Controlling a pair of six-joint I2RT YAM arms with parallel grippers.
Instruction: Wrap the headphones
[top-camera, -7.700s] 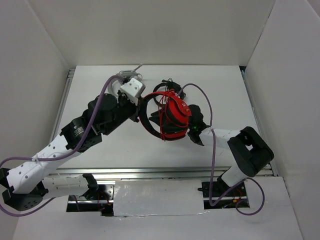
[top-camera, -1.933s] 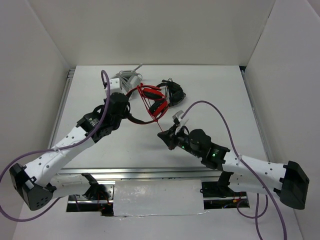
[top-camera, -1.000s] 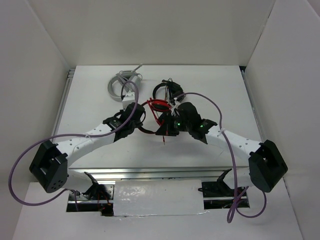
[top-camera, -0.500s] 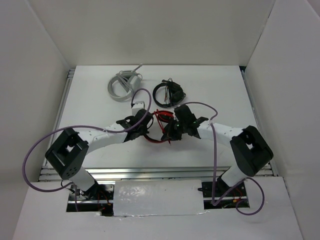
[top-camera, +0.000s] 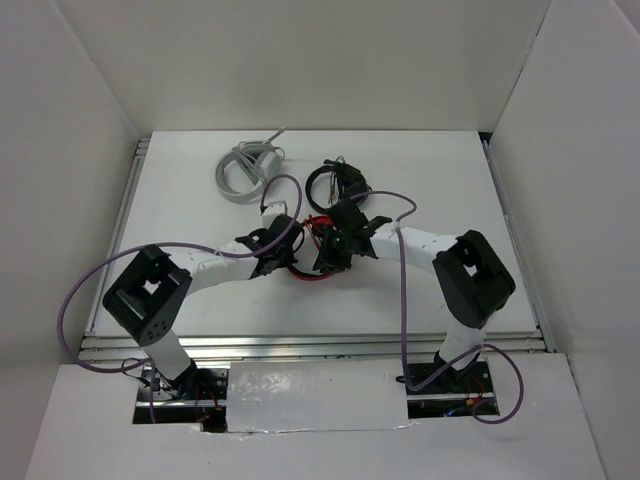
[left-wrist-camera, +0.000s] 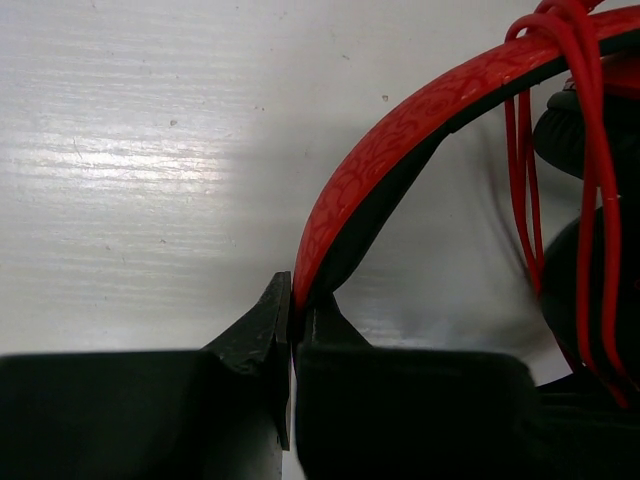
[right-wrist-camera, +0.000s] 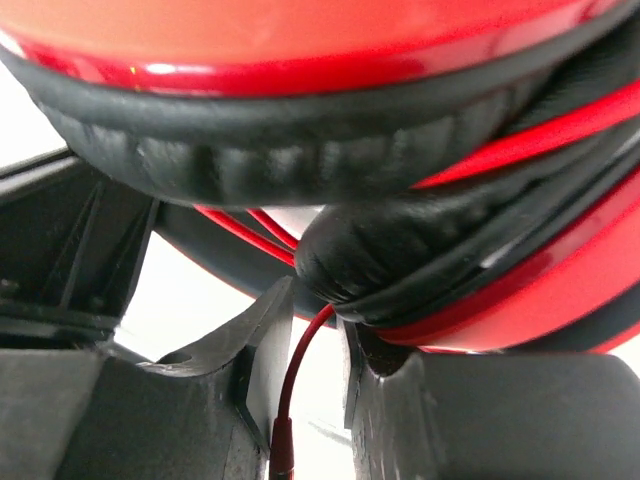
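White worktop (top-camera: 440, 180), red headphones (top-camera: 318, 221) at centre. Left claw (left-wrist-camera: 292, 300) at their 9 o'clock pinches the headband (left-wrist-camera: 370, 170); right claw (right-wrist-camera: 305, 325) at 3 o'clock straddles the cable (right-wrist-camera: 300, 375), grip unclear.

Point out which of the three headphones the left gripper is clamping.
The red headphones: the left gripper is shut on their band. The black headphones and the grey-white headphones lie farther back, apart from it.

white table (top-camera: 440, 170) boxed by plain white walls (top-camera: 300, 60), evenly lit.
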